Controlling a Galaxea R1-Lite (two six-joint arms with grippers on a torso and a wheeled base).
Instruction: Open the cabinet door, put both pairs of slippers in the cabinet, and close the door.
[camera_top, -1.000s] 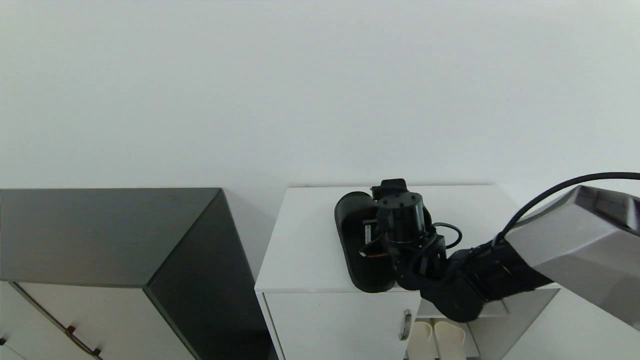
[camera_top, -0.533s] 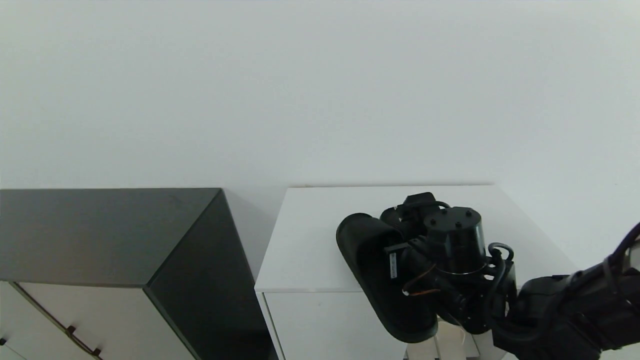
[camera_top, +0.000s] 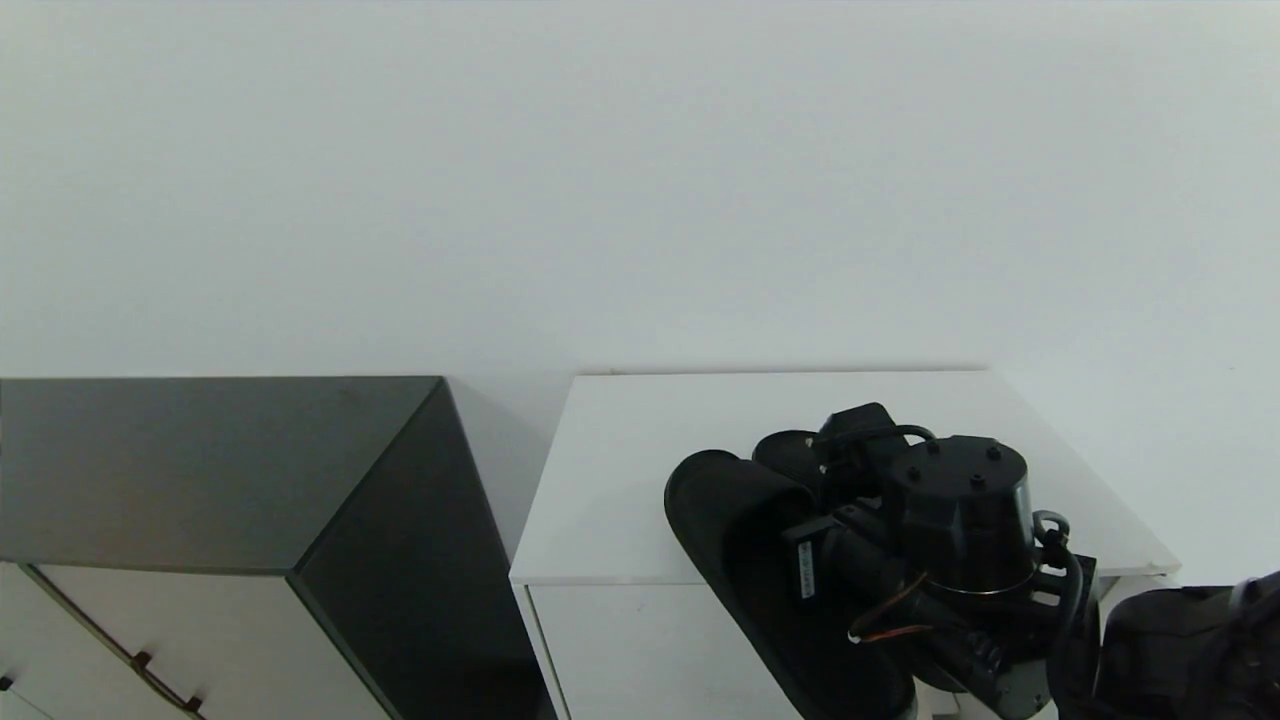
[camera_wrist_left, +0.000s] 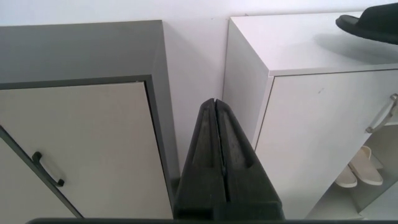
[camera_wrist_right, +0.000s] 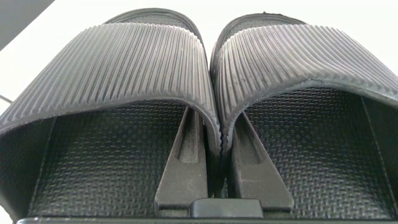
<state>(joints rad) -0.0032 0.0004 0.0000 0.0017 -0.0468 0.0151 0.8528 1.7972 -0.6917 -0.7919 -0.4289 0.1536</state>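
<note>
Inside the white wooden cabinet (camera_top: 640, 470) lay cream slippers (camera_wrist_left: 360, 169). The right claw (camera_wrist_right: 214, 134) pinched the ribbed black rubber slippers (camera_top: 760, 560) over its front edge, and the left claw (camera_wrist_left: 215, 107) was closed and empty. Stowing them and closing the door remained.

This looks to me like a home, most likely an entry hall. Two storage cabinets stand side by side against a plain white wall (camera_top: 640, 180): a white cabinet (camera_top: 640, 480) with a metal handle (camera_wrist_left: 380, 115) on its door, and a grey cabinet (camera_top: 200, 470) with pale door fronts and a dark handle (camera_wrist_left: 48, 169). Pale slippers (camera_wrist_left: 364, 169) sit on a shelf inside the white one, and ribbed black slippers (camera_top: 760, 560) are at its top front edge.
</note>
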